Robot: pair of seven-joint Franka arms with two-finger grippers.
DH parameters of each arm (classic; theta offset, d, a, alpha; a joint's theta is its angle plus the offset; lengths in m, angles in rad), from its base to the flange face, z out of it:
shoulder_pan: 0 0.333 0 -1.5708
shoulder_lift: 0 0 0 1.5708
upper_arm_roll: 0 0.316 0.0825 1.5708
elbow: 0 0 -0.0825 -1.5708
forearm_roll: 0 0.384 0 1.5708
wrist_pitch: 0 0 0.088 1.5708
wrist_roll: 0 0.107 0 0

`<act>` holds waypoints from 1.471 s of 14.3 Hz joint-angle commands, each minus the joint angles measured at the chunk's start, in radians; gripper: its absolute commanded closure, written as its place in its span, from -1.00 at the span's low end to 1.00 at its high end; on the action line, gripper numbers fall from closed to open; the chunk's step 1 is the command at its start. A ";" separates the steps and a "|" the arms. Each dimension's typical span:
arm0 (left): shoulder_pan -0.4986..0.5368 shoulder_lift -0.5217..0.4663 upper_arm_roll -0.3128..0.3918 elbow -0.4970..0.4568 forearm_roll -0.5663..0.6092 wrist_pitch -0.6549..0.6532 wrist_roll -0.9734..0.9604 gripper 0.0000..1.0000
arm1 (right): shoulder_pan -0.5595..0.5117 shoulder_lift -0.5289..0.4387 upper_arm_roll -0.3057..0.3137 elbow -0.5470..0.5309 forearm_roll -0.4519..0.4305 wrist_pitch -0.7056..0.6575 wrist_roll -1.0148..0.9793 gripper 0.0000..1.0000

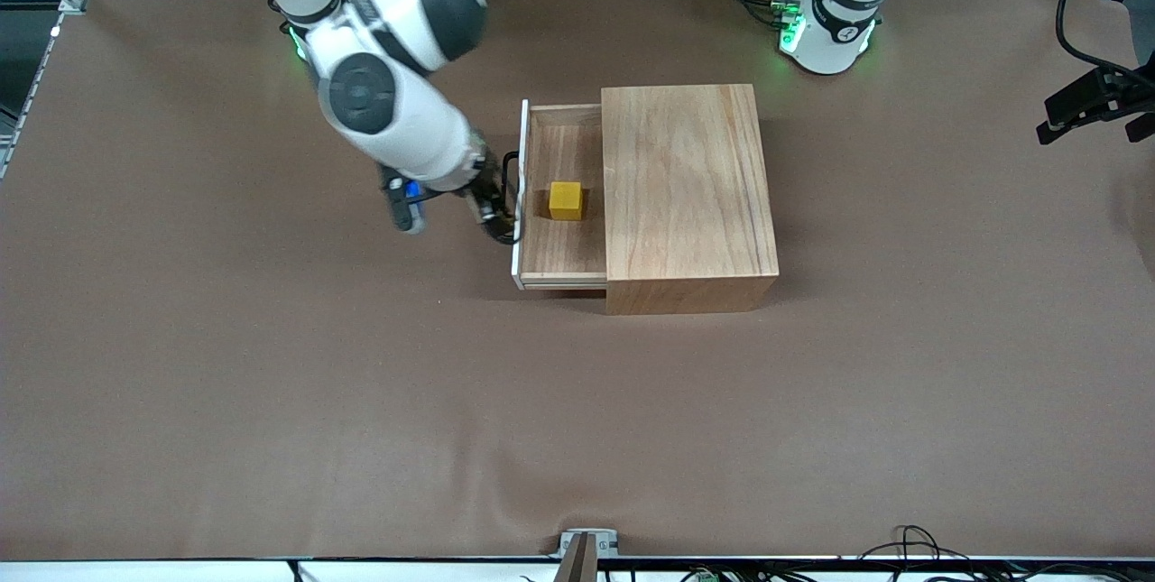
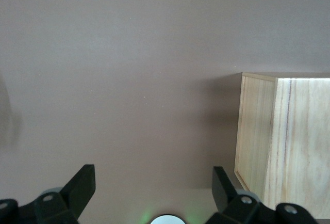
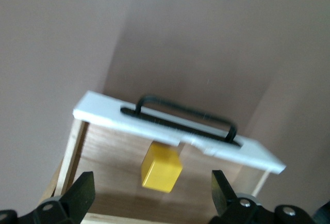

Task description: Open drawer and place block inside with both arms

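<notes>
I see the drawer (image 1: 559, 203) pulled out of the wooden box (image 1: 686, 194), centre of the front frame, opening toward the right arm's end of the table. The yellow block (image 1: 566, 200) sits inside the drawer on its floor, touching neither gripper. My right gripper (image 1: 451, 203), centre-left of the frame, hangs well above the black handle (image 1: 511, 194) on the pale front panel, fingers spread apart and empty. In the right wrist view the block (image 3: 161, 168) lies low in the frame, between the fingers (image 3: 77, 195). The left arm waits up by its base; its gripper (image 2: 154, 193) is open above bare table (image 2: 129, 79) beside the box.
</notes>
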 commanded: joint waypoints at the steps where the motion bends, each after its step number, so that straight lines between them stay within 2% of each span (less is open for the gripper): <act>1: 0.002 -0.002 -0.003 0.006 -0.006 0.003 -0.003 -1.00 | -0.075 -0.048 0.012 -0.019 0.011 -0.091 -0.232 -1.00; 4: 0.002 -0.001 -0.005 0.006 -0.006 0.003 0.010 -1.00 | -0.148 -0.083 0.011 -0.025 -0.001 -0.158 -0.505 -1.00; 8: -0.007 0.001 -0.006 0.006 -0.006 0.003 0.016 -1.00 | -0.244 -0.137 0.012 -0.055 -0.029 -0.174 -0.872 -1.00; 11: -0.004 0.001 -0.008 0.004 -0.008 0.003 0.027 -1.00 | -0.303 -0.147 0.011 -0.069 -0.058 -0.209 -1.029 -1.00; 14: -0.006 0.001 -0.008 0.006 -0.003 0.003 0.027 -1.00 | -0.362 -0.181 0.012 -0.069 -0.179 -0.228 -1.190 -1.00; 19: -0.006 0.001 -0.008 0.006 -0.006 0.002 0.029 -1.00 | -0.479 -0.258 0.011 -0.066 -0.194 -0.267 -1.418 -1.00; 21: -0.010 0.001 -0.009 0.006 -0.008 0.000 0.027 -1.00 | -0.511 -0.284 0.014 -0.066 -0.234 -0.268 -1.493 -1.00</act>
